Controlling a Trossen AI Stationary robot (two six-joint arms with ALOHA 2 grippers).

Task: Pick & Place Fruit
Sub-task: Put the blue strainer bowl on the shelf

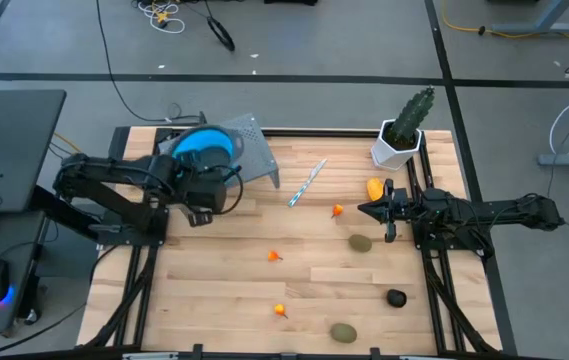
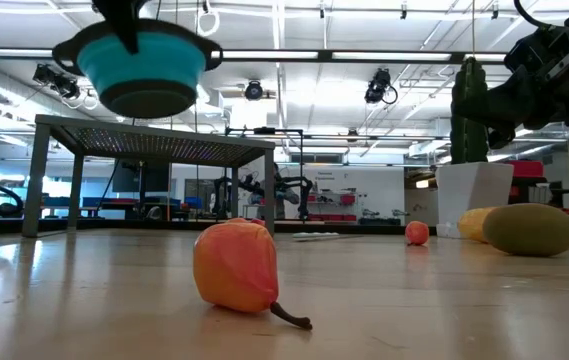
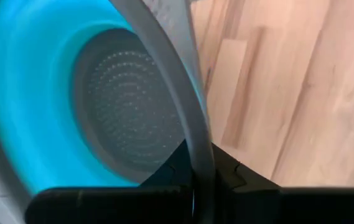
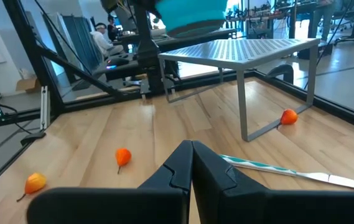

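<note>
A teal bowl (image 1: 204,148) with a grey rim and a perforated grey bottom hangs above the metal rack (image 1: 256,150) at the far left, with my left gripper (image 1: 207,178) shut on it. The fruit lie on the wooden table: three small orange pieces (image 1: 337,210) (image 1: 275,256) (image 1: 281,311), a yellow-orange oval (image 1: 375,187), two olive ovals (image 1: 361,243) (image 1: 342,332) and a dark round one (image 1: 395,297). My right gripper (image 1: 369,210) waits shut and level at the right, near the yellow-orange oval, touching nothing. My left gripper pinches the bowl's grey rim (image 3: 196,168) between its two fingers, the rim running through the gap. The fingers slant down onto it. In the low view the bowl (image 2: 144,65) hangs lifted clear, above the rack's top (image 2: 164,135).
A green cactus in a white pot (image 1: 401,135) stands at the far right. A thin pale stick (image 1: 307,183) lies right of the rack. In the low view one orange piece (image 2: 236,265) lies close to the near edge. Bare wood spreads across the table's middle and near left.
</note>
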